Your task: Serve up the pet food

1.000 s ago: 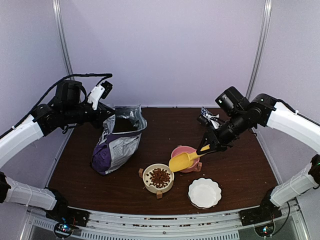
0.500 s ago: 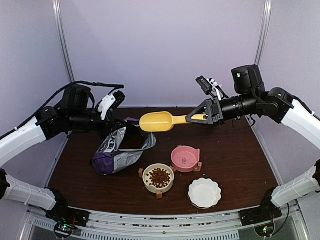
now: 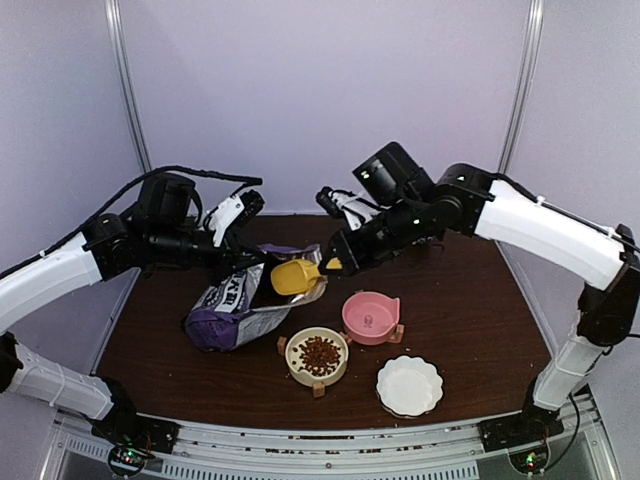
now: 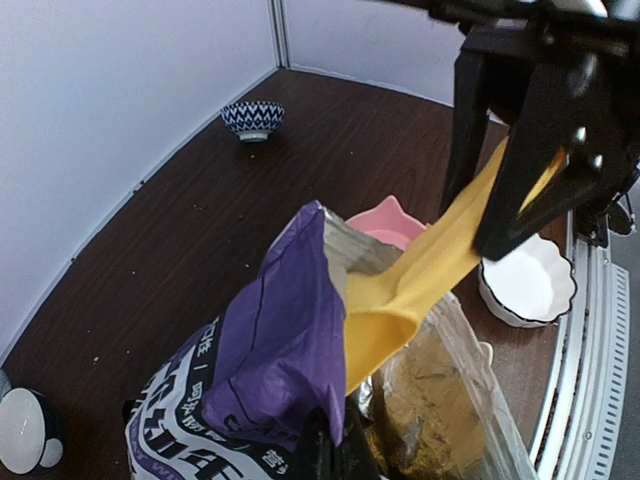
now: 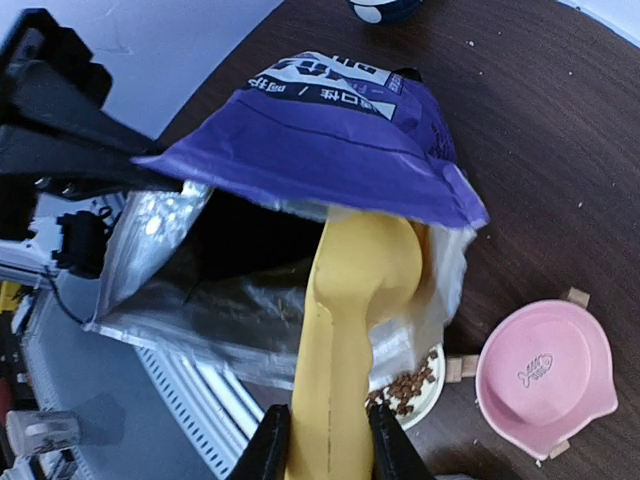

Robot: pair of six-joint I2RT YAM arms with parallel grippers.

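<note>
Pale lilac walls enclose a dark brown wooden counter (image 3: pixel 480 310). Toward its left edge, the left arm's fingers (image 4: pixel 318 455) are pinched closed on the rim of a purple foil bag (image 3: pixel 225 305) with a white printed label, holding its mouth open toward the middle. A yellow plastic scoop (image 3: pixel 293 277) has its bowl inside that mouth, its handle clamped between the right arm's fingers (image 5: pixel 272 450). Near the front edge, about midway, a round cream bowl (image 3: pixel 291 362) holds a loose heap of reddish-brown dry kibble (image 3: pixel 318 354). Just right of it stands a pink bowl (image 3: pixel 372 318), and a white scalloped dish (image 3: pixel 409 385) sits by the front edge further right.
</note>
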